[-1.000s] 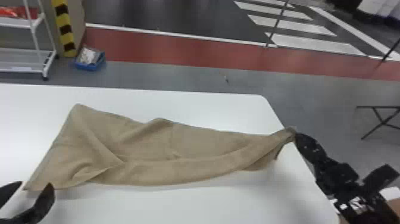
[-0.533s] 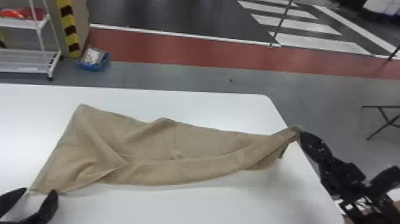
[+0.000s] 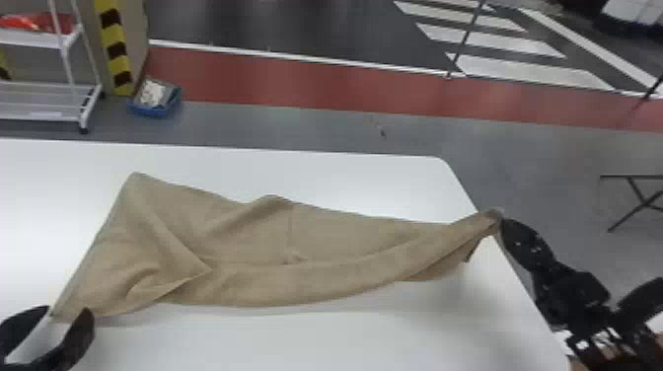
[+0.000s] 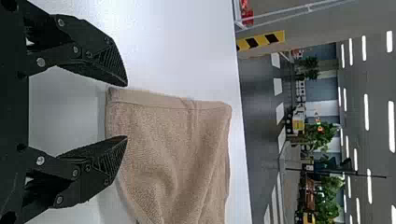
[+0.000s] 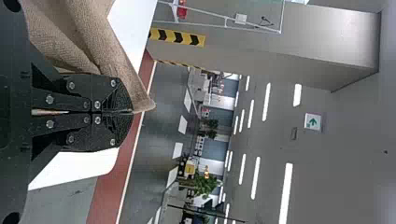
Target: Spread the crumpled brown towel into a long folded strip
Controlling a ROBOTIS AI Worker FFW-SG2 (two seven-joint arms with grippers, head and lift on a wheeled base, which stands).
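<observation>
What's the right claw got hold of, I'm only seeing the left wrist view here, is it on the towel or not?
Observer: Yes. The right wrist view shows the right claw shut on one end of the brown towel.
Operator: Okay, and where's that end, middle of the table or out by the side?
Observer: Out by the side: in the head view it shows at the right edge of the white table.
</observation>
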